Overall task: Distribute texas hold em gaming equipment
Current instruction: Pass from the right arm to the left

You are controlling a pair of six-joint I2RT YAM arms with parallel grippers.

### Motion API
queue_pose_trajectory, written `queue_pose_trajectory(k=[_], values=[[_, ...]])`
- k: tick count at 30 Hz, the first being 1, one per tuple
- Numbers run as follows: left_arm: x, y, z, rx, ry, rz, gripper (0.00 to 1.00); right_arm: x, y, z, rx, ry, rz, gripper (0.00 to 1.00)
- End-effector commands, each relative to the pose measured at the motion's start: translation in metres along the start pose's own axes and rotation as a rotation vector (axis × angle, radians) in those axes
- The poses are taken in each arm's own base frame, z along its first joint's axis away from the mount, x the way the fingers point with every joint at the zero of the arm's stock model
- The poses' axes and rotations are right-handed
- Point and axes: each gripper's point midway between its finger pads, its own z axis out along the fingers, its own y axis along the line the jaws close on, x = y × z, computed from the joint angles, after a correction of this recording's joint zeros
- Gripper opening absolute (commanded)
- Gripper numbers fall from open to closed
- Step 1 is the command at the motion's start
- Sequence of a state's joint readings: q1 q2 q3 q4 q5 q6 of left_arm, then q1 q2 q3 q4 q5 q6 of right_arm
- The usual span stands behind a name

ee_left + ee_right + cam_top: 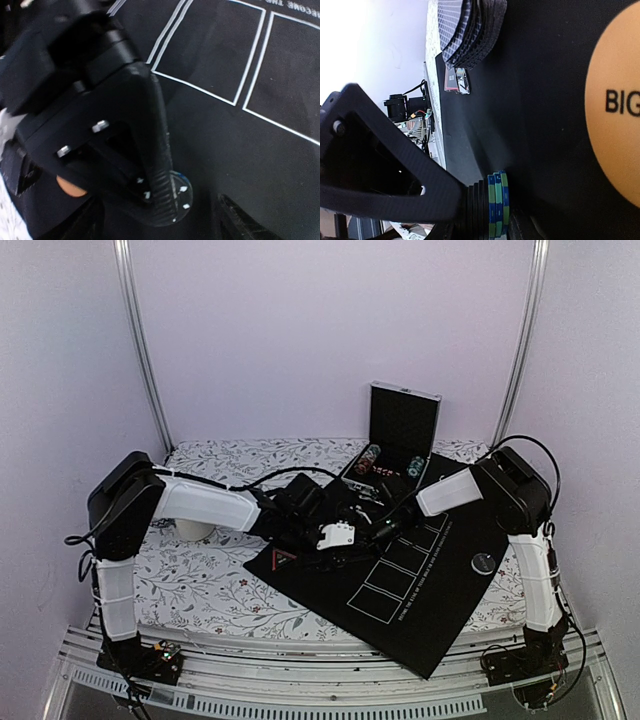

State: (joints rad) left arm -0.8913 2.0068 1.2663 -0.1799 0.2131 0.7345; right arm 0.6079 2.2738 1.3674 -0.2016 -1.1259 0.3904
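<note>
My right gripper [496, 217] is shut on a short stack of blue-and-green striped poker chips [498, 197], held on edge just above the black mat [545, 100]. Beside it on the mat lies a flat orange button disc [615, 115] marked "BIG". A fan of grey-blue-backed cards [465, 30] lies farther off. In the left wrist view that chip stack [181, 196] shows under the right gripper's finger [157, 165]. My left gripper [160, 217] is open, its fingers on either side of the stack and apart from it. From above, both grippers [345, 538] [380, 532] meet over the mat's left part.
An open black case [403, 420] stands at the back with more chips [370, 458] in it. A dark round disc [484, 562] lies on the mat's right side and a small red-marked piece [283, 558] at its left corner. A cream cup [190, 528] sits under my left arm.
</note>
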Motion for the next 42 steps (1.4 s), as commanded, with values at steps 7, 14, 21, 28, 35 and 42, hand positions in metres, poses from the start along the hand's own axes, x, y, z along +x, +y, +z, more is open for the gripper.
queue_pose_trajectory(k=[7, 14, 21, 28, 35, 42], values=[[-0.001, -0.009, 0.016, 0.192, -0.026, 0.035, 0.65, 0.001, -0.030, 0.009, 0.057, 0.004, 0.074, 0.03], [-0.004, -0.009, 0.019, 0.206, -0.036, 0.051, 0.59, 0.001, -0.032, 0.010, 0.075, -0.001, 0.085, 0.03], [-0.005, -0.011, 0.021, 0.228, -0.038, 0.051, 0.49, -0.001, -0.037, 0.009, 0.101, -0.009, 0.097, 0.16], [-0.003, -0.010, 0.021, 0.226, -0.033, 0.029, 0.44, 0.004, -0.043, 0.003, 0.169, -0.028, 0.105, 0.39], [-0.001, -0.009, 0.021, 0.232, -0.034, 0.007, 0.39, -0.001, -0.035, -0.005, 0.211, -0.060, 0.087, 0.48], [0.005, -0.012, 0.021, 0.256, -0.036, -0.023, 0.28, -0.005, -0.038, -0.017, 0.281, -0.081, 0.085, 0.50]])
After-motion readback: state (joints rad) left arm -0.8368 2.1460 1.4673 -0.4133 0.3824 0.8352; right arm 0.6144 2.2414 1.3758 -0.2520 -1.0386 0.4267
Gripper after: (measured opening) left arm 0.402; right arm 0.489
